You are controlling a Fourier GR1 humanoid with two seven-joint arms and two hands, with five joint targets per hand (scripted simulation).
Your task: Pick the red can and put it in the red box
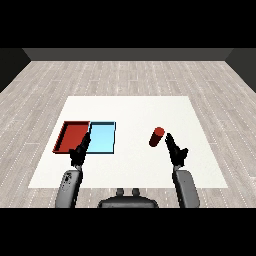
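A red can (156, 136) stands upright on the white table (130, 115), right of centre. My right hand (175, 150) is just right of and nearer than the can, fingers straight and pointing up toward it, holding nothing. The red tray (64, 136) lies at the left with the light blue tray (103, 137) beside it on its right. My left hand (79, 152) hovers over the near edge where the two trays meet, fingers relaxed and empty.
Both grey forearms (185, 187) come in from the lower corners. Grey wooden floor surrounds the table on all sides.
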